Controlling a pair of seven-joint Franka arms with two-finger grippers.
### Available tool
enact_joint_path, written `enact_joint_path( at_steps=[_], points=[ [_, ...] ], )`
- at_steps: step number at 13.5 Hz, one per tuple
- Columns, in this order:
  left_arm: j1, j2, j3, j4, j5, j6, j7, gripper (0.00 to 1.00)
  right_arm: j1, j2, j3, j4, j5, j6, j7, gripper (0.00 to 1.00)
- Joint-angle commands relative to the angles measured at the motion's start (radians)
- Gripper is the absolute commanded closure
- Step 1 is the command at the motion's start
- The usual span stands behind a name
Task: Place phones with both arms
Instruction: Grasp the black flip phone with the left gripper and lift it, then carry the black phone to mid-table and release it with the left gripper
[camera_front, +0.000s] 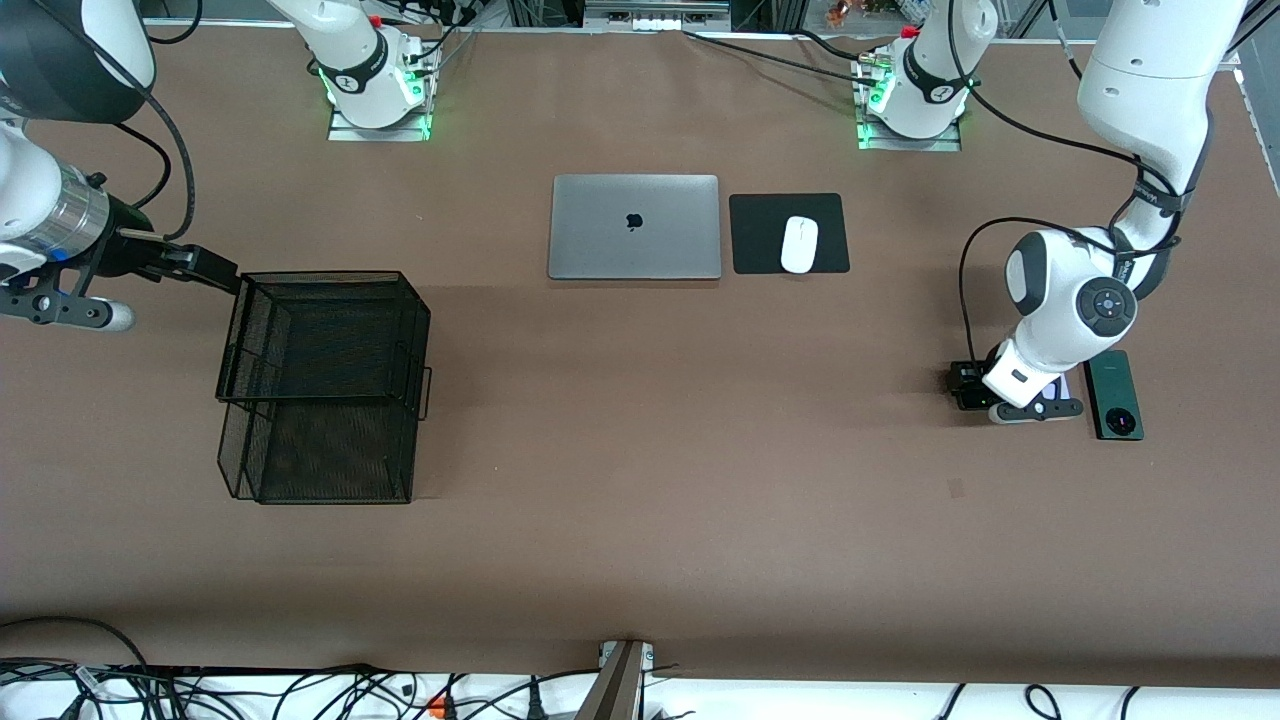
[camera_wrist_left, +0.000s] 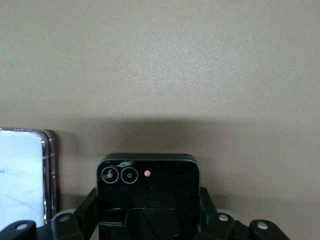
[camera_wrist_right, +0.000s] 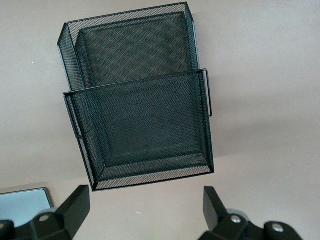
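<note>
From the front view, I'm watching the left arm (camera_front: 1150, 110) reaching down at its own end of the table (camera_front: 640, 540), its wrist hanging over a small dark shape on the tabletop; the left gripper (camera_front: 985, 395) itself is mostly hiding under that wrist. The long green phone (camera_front: 1115, 393) is lying flat just beside it, apart from the arm. The right arm (camera_front: 50, 200) is hanging at its end, and the right gripper (camera_front: 215, 272) is sitting up at the top edge of the black mesh tray stack (camera_front: 325, 385). The silver laptop (camera_front: 634, 226) is lying closed near the bases, with the white mouse (camera_front: 799, 244) on a black mouse pad (camera_front: 789, 233) beside it.

Switching to the left wrist view, I'm seeing the left gripper (camera_wrist_left: 149, 217) closing its black fingers (camera_wrist_left: 87, 210) in on both side edges of the black phone (camera_wrist_left: 148, 195), which is lying flat on the table. The pale lilac-white phone (camera_wrist_left: 22, 175) is lying just beside it, apart from it and untouched.

On the right wrist view, the right gripper (camera_wrist_right: 146, 202) is hanging over the mesh tray stack (camera_wrist_right: 140, 120), fingers (camera_wrist_right: 75, 205) standing wide apart and gripping nothing. The upper tier is sitting offset over the lower one. A corner of the laptop (camera_wrist_right: 25, 205) is peeking in at the edge.
</note>
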Motion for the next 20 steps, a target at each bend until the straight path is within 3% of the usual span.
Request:
enact_joint_path(
  at_steps=[1,4,7,10,13,17,20],
  points=[
    [0.001,0.010,-0.004,0.011,-0.010,0.002,-0.022,0.98,-0.004,-0.017,0.005,-0.008,0.014,-0.010,0.009,0.00],
    [-0.010,0.008,-0.007,0.081,-0.014,-0.100,-0.042,1.00,-0.004,-0.015,0.005,-0.008,0.016,-0.010,0.009,0.00],
    [-0.021,0.010,-0.044,0.230,-0.063,-0.281,-0.078,1.00,-0.004,-0.017,0.005,-0.008,0.016,-0.010,0.009,0.00],
    [-0.063,0.045,-0.113,0.345,-0.075,-0.350,-0.146,1.00,-0.004,-0.015,0.005,-0.008,0.016,-0.010,0.009,0.00],
    [-0.216,0.102,-0.120,0.431,-0.075,-0.350,-0.280,1.00,-0.004,-0.015,0.005,-0.008,0.016,-0.010,0.009,0.00],
    [-0.456,0.257,-0.117,0.664,-0.065,-0.355,-0.532,1.00,-0.004,-0.015,0.005,-0.008,0.014,-0.010,0.009,0.00],
    [-0.583,0.365,-0.102,0.828,-0.065,-0.355,-0.603,1.00,-0.004,-0.015,0.005,-0.008,0.016,-0.010,0.009,0.00]
  ],
)
